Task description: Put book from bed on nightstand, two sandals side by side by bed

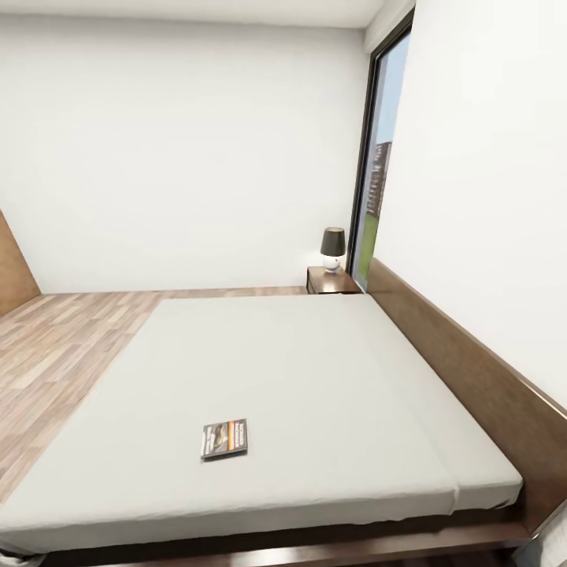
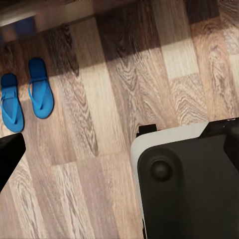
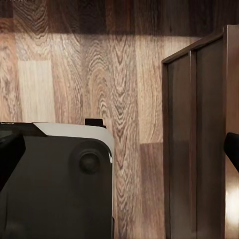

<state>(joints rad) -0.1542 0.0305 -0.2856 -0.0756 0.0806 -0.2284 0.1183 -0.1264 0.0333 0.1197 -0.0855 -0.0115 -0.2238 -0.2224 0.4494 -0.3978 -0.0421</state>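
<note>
Left gripper: its wrist camera looks straight down at the wood-plank floor point(image 2: 124, 74); a dark fingertip point(image 2: 10, 154) juts in at the left and right edges, so the jaws are spread open. Nothing is seen held.
Right gripper: a dark fingertip point(image 3: 10, 154) shows at one edge of its view and another at the opposite edge, with floor between; its jaws are spread open, and no object sits between the tips.
Robot base: the dark, white-trimmed body point(image 2: 189, 184) lies under both wrist cameras.
Book point(image 1: 224, 439): lies flat, cover up, on the near part of the mattress point(image 1: 315, 370), a little left of centre, well apart from every edge.
Book handling: judged thin, light and somewhat flexible; lying flush on soft bedding it offers little edge. A pinch across a short side, pressing slightly into the mattress, looks the best hold.
Nightstand point(image 1: 331, 280): far right, beside the headboard point(image 1: 472, 370), under a small lamp point(image 1: 332, 248); bare top space looks limited.
Second cabinet: a dark wooden box side point(image 3: 199, 149) stands close to the right wrist, possibly a nearer nightstand.
Sandals point(image 2: 27, 94): two blue flip-flops on the floor, nearly parallel, just beside each other.
Sandal handling: judged light and bendy; grip the sole edge or strap.
</note>
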